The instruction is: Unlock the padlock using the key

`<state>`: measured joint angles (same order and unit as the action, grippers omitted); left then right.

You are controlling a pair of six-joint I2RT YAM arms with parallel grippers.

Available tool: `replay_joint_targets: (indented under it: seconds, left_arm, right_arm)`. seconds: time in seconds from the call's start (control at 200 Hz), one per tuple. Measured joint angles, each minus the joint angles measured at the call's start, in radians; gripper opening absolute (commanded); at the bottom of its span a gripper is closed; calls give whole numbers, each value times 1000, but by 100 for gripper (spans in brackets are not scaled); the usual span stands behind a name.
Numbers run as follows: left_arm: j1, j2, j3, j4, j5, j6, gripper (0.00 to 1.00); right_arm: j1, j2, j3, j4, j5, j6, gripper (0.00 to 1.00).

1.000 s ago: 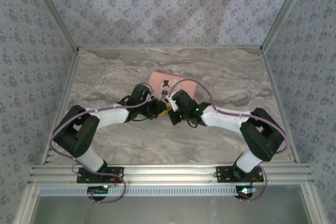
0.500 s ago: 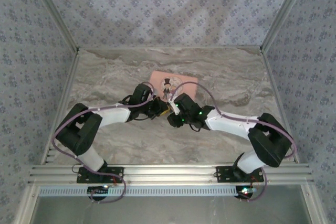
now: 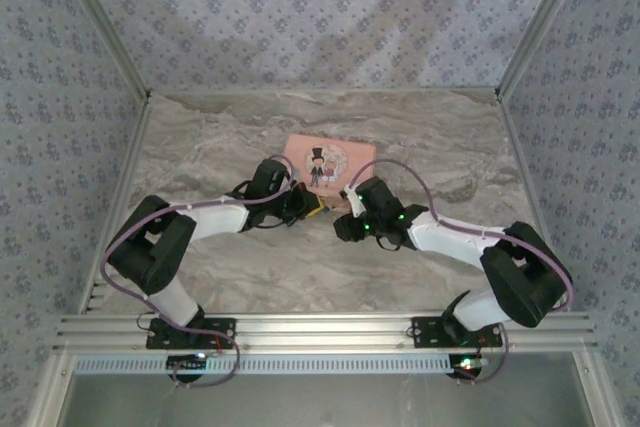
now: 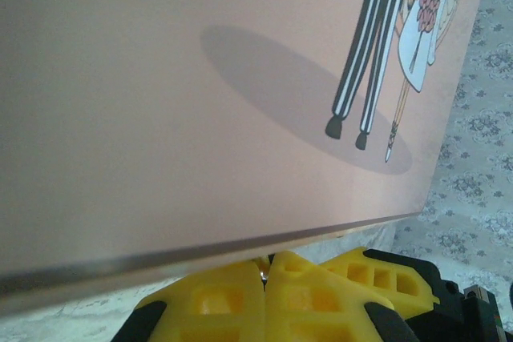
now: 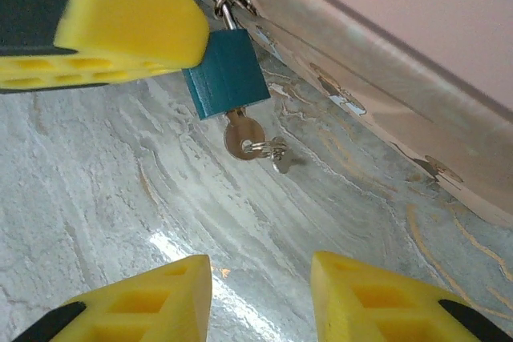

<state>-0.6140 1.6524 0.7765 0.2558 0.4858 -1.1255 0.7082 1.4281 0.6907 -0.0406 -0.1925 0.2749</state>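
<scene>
One grey marble-look bench [image 3: 230, 257] carries everything. Pink rectangular tin [image 3: 355, 157] with a cartoon couple on the lid lies mid-bench, and both grippers meet at its near edge.

Left gripper [image 4: 264, 302]: yellow fingers pressed together under the tin's edge, with a sliver of metal at their seam. In the right wrist view one of its fingers [image 5: 104, 22] sits against the padlock's top corner, right by the shackle, so it is clamped on the lock.

Right gripper [image 5: 260, 294]: jaws apart, holding nothing, near the lock but not touching it.

Padlock [image 5: 227, 75]: small teal-blue block body, flat faces, tilted. Its thin silver shackle [image 5: 222, 12] runs up toward the tin's side. It hangs just beside the tin wall, above the bench.

Silver key [image 5: 243, 135] sticks out of the lock's bottom, inserted. A tiny split ring [image 5: 271, 150] dangles from the key head.
</scene>
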Motion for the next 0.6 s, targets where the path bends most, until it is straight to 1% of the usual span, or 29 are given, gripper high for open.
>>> replay_joint_targets:
  seconds: [0.235,0.485,0.6]
  left_arm:
    - [7,4,0,10,12,0,0]
    - [19,5,0,17,27,0,0]
    - [25,5,0,17,34,0,0]
  right_arm:
    - [-2,0,5,31,-52,-5,39]
    - [-2,76,88,28,-48,-38,39]
    - [-2,110,130,18,-36,-64,42]
